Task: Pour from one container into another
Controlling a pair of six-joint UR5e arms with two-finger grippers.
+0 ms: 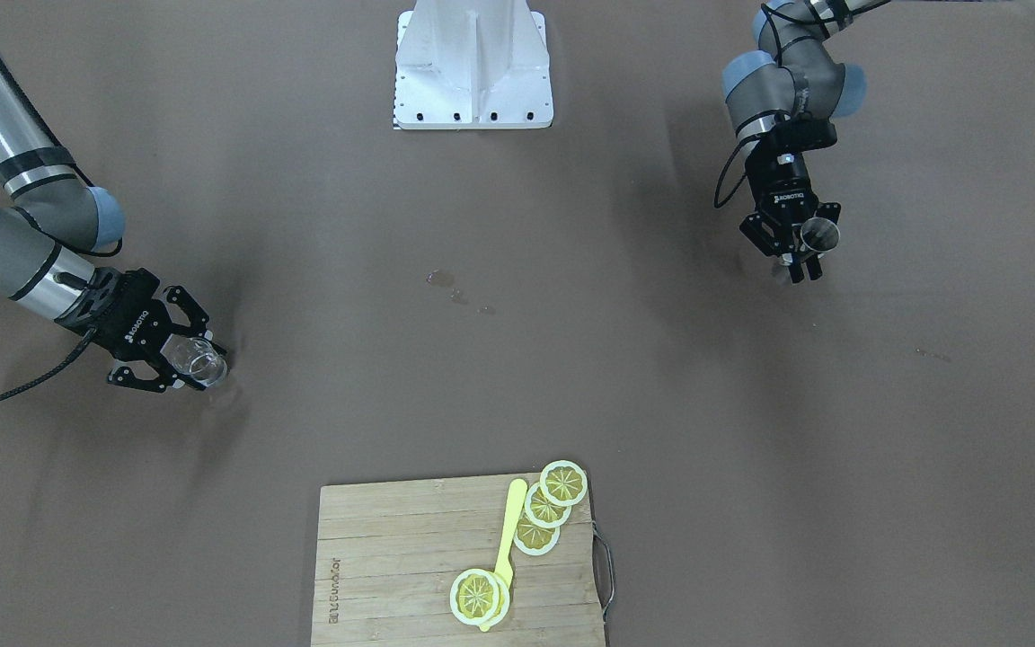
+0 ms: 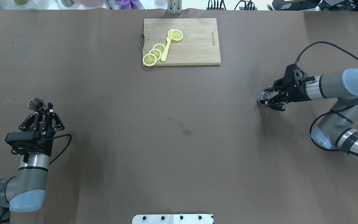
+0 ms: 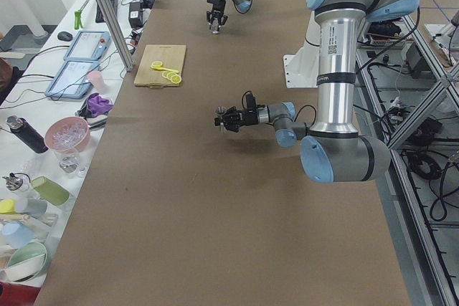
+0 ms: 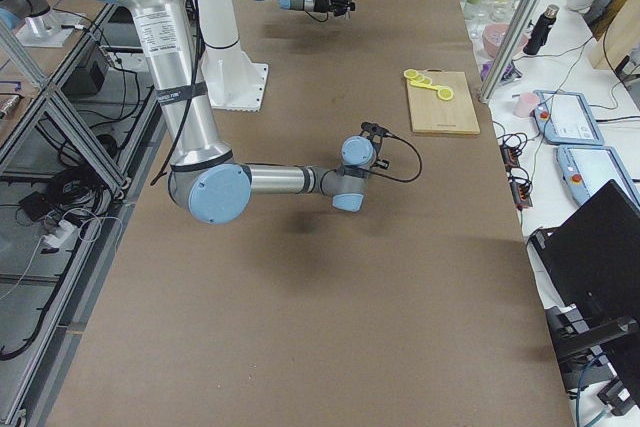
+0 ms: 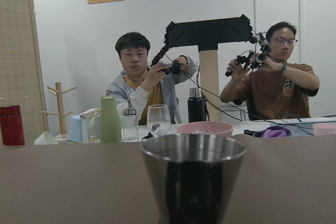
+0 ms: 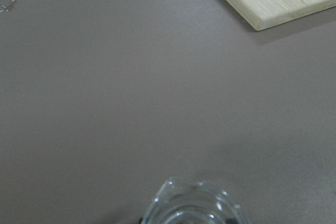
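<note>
The brown table (image 2: pixel 104 171) carries a wooden cutting board (image 2: pixel 194 46) at its 12 o'clock edge, seen from behind the robot. At 9 o'clock the left gripper (image 1: pixel 803 261) has its fingers closed around a metal cup (image 1: pixel 819 234), which stands upright with its mouth open to the ceiling. At 3 o'clock the right gripper (image 2: pixel 269 97) clamps a clear glass (image 2: pixel 264 94) between its fingers, low over the table. The two containers sit well apart, at opposite ends of the table. On the board, a yellow plastic knife (image 2: pixel 165 49) lies among lemon slices (image 2: pixel 155 53), three overlapping toward 7 o'clock. A few small wet spots (image 2: pixel 186 132) mark the table's centre.
</note>
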